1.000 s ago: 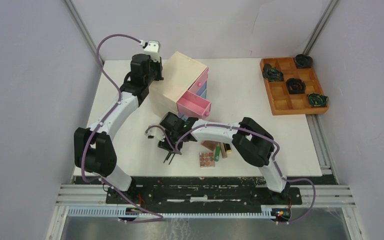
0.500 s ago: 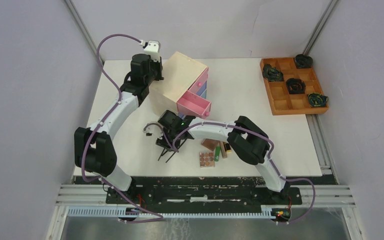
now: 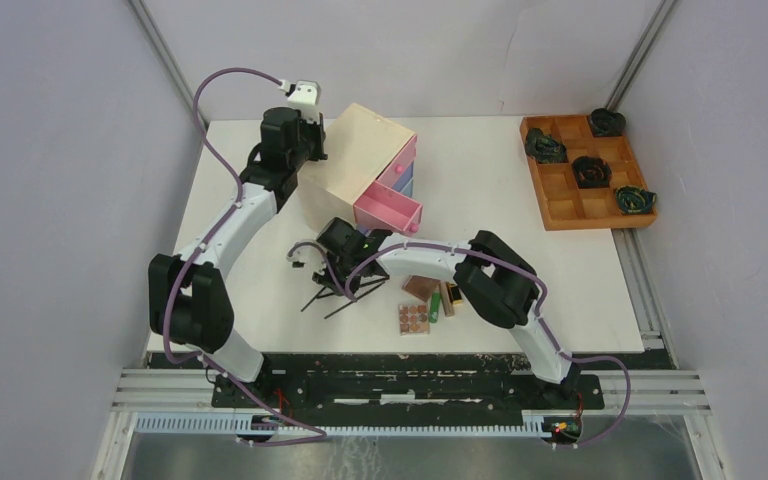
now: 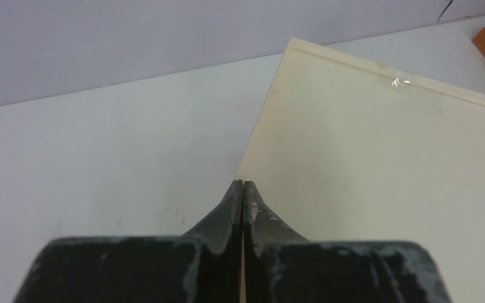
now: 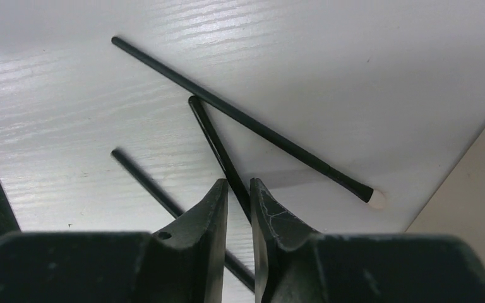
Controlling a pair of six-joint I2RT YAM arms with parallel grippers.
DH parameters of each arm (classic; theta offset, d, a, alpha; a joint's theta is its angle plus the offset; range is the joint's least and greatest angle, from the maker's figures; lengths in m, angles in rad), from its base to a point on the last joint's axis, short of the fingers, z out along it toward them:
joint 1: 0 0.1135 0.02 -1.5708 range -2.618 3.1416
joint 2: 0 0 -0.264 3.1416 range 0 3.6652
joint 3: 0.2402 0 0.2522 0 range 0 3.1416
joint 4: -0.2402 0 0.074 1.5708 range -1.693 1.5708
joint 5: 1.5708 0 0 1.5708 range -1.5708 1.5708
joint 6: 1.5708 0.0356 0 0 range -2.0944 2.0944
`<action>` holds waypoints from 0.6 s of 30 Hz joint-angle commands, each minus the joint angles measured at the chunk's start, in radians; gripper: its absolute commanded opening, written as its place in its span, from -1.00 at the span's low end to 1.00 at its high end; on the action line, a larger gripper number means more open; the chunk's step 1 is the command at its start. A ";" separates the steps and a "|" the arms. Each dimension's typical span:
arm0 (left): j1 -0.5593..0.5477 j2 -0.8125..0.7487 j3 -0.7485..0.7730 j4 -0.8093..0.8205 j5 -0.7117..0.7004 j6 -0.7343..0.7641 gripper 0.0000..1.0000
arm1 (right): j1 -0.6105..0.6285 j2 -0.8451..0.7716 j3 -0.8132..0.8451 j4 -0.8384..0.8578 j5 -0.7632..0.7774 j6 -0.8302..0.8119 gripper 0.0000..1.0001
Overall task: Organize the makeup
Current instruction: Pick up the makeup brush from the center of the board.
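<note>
Three sticks [image 5: 246, 120] fanned on white table [image 3: 520, 250], toward front edge. Right claw [image 5: 239, 186] nearly closed around one; I cannot tell if pinched. Left claw [image 4: 242, 184] shut, empty, at chest [image 3: 360, 140] corner. Grey walls [image 3: 50, 200] on three sides.

The sticks [image 3: 317, 300] are lying on the surface [image 3: 260, 290], left of the palettes [image 3: 413, 318] and before the chest [image 3: 360, 160]; the tray [image 3: 560, 215] is sitting far right.
</note>
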 commanded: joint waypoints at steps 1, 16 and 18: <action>0.030 0.106 -0.079 -0.320 -0.033 -0.024 -0.94 | -0.002 0.009 -0.031 0.021 0.019 0.023 -0.56; 0.031 0.104 -0.078 -0.316 -0.027 -0.029 -0.94 | 0.000 -0.069 0.005 -0.087 0.066 0.009 -0.98; 0.032 0.102 -0.078 -0.316 -0.024 -0.030 -0.94 | -0.002 -0.098 0.004 -0.097 0.076 0.006 -0.98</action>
